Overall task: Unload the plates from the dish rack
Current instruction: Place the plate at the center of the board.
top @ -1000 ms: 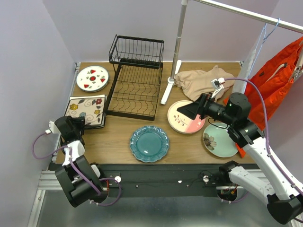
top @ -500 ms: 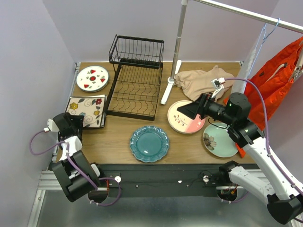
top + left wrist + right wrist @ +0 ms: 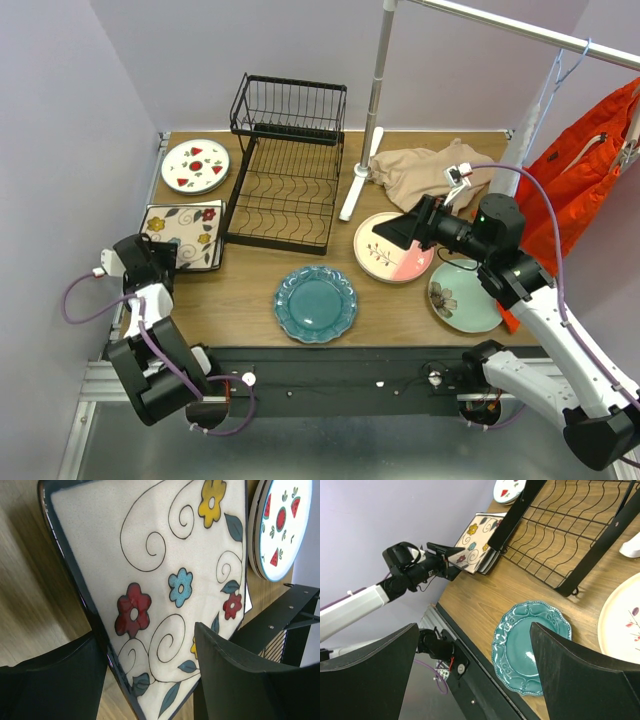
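Observation:
The black wire dish rack (image 3: 285, 165) stands at the back of the table with no plate showing in it. The square floral plate (image 3: 183, 235) is tilted left of the rack. My left gripper (image 3: 158, 262) is open at its near corner; in the left wrist view the plate (image 3: 165, 565) fills the space between and beyond my spread fingers (image 3: 235, 680). The red-fruit white plate (image 3: 195, 165) lies behind it. The teal plate (image 3: 315, 303), the cream-pink plate (image 3: 392, 247) and the pale green floral plate (image 3: 463, 295) lie on the table. My right gripper (image 3: 395, 232) is open and empty above the cream-pink plate.
A metal clothes-rail pole (image 3: 372, 110) stands right of the rack, with a beige cloth (image 3: 430, 170) behind my right arm and an orange garment (image 3: 590, 180) hanging at the right. Purple walls close the left and back.
My left gripper has opened a little wider at the square floral plate's near corner. My right arm has barely moved.

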{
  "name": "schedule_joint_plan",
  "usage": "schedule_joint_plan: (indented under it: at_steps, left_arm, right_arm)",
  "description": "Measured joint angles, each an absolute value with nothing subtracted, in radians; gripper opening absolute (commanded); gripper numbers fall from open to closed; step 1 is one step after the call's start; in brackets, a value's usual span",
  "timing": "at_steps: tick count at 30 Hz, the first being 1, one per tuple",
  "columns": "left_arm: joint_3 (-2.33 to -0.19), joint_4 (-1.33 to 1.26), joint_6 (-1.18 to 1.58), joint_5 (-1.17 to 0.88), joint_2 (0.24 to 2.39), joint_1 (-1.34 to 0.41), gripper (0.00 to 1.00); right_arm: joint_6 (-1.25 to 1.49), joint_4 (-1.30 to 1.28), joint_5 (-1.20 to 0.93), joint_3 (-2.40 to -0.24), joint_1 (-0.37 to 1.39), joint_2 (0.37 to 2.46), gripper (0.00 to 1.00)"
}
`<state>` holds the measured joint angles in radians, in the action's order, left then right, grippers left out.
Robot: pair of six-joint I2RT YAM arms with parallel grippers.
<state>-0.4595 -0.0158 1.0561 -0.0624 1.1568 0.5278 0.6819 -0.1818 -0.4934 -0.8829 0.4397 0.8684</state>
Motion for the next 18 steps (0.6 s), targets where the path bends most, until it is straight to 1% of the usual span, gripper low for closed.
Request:
schedule_joint_plan:
  at_steps: [4, 10, 12, 18]
  left_arm:
    - [-0.445, 0.018, 1.082, -0.031, 1.113, 0.497, 0.75]
    - [-0.445, 0.101, 1.098, 0.024, 1.108, 0.469, 0.79]
    - [-0.452, 0.141, 1.103, 0.052, 1.125, 0.469, 0.81]
    - [-0.564, 0.247, 1.101, 0.094, 1.251, 0.467, 0.82]
  right_arm:
    - [0.688, -0.182, -0.486, -0.883, 0.440, 0.868, 1.00]
    - [0.699, -0.182, -0.485, -0.883, 0.440, 0.865, 1.00]
    - [0.699, -0.182, -0.484, -0.883, 0.440, 0.860, 1.00]
    - [0.705, -0.182, -0.484, -0.883, 0.440, 0.855, 1.00]
